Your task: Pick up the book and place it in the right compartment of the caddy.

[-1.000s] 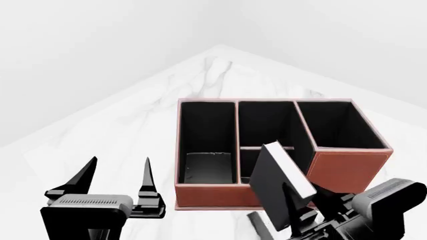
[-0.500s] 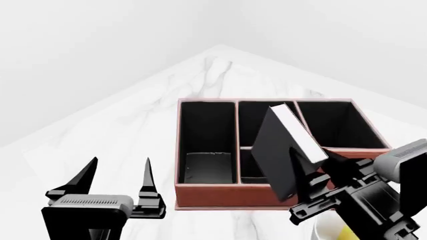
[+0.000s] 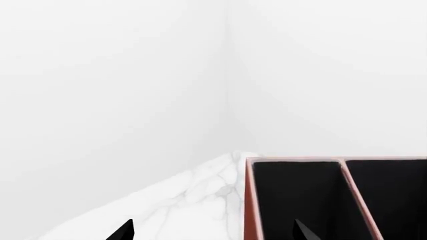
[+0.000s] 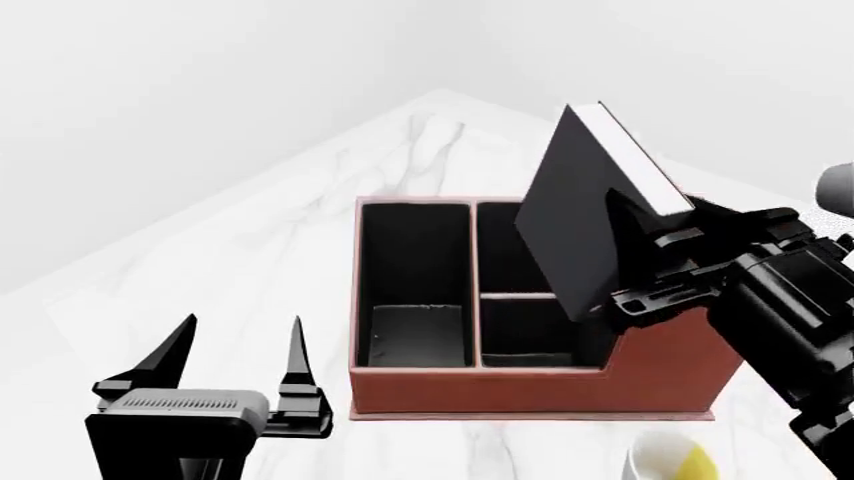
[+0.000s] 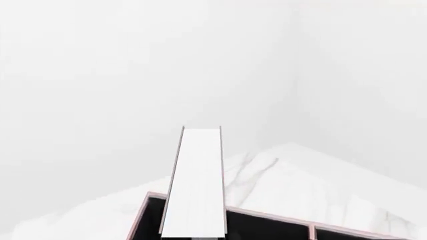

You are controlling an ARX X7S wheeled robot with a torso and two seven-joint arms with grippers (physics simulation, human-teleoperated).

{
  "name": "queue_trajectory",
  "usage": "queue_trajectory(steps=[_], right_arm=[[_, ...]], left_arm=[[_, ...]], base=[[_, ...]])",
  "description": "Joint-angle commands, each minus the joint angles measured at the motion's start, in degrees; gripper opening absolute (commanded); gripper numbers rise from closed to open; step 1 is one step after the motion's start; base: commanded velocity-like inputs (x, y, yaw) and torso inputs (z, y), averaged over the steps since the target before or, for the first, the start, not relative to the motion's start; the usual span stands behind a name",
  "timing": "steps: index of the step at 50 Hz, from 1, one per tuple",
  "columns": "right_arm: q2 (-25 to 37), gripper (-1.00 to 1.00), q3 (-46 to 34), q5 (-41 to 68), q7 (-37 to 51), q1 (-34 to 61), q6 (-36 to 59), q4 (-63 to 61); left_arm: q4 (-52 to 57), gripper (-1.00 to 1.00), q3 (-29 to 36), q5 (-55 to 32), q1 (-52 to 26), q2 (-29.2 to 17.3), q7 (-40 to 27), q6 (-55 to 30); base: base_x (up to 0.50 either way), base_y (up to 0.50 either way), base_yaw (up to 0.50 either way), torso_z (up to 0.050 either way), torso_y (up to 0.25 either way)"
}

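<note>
The book (image 4: 577, 215), black-covered with white page edges, hangs tilted in the air above the caddy's middle and right sections. My right gripper (image 4: 638, 268) is shut on its lower end. In the right wrist view the white page edges of the book (image 5: 195, 185) rise straight ahead, over the caddy's rim (image 5: 270, 217). The reddish-brown caddy (image 4: 467, 388) stands on the marble table. The book and my right arm hide the inside of the right compartment; only its tall front wall (image 4: 674, 362) shows. My left gripper (image 4: 235, 352) hovers open and empty left of the caddy.
A white-and-yellow mug (image 4: 667, 463) stands by the caddy's front right corner, under my right arm. The left wrist view shows the caddy's far left corner (image 3: 249, 200) and the table's (image 3: 180, 200) far edge against white walls.
My right gripper has lifted the book up and to the right, from in front of the caddy to above its rear sections. The mug has come into view. The left arm has not moved.
</note>
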Motion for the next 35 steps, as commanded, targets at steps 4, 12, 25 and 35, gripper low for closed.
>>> queue_trajectory(steps=[4,12,25,35], right_arm=[[0.8,-1.0,-2.45,2.97,4.77,12.43,2.52,5.95],[0.3,-1.0,-4.78,0.28,4.73,15.26,3.86,9.35],[0.09,-1.0,-7.98,-5.32,3.53,18.63,5.55,13.78],[-0.14,-1.0,-11.06,-10.42,1.48,21.76,6.93,16.74]], left_arm=[[0.06,1.0,0.33,0.0,-0.06,-0.15,-0.26,-0.04],[-0.18,1.0,0.44,-0.11,-0.17,-0.2,-0.32,0.03],[-0.4,1.0,0.56,-0.22,-0.18,-0.32,-0.46,0.24],[-0.54,1.0,0.67,-0.44,-0.31,-0.4,-0.55,0.21]], base=[[0.0,0.0,0.0,0.0,0.0],[0.0,0.0,0.0,0.0,0.001],[0.0,0.0,0.0,0.001,0.002],[0.0,0.0,0.0,0.0,0.001]])
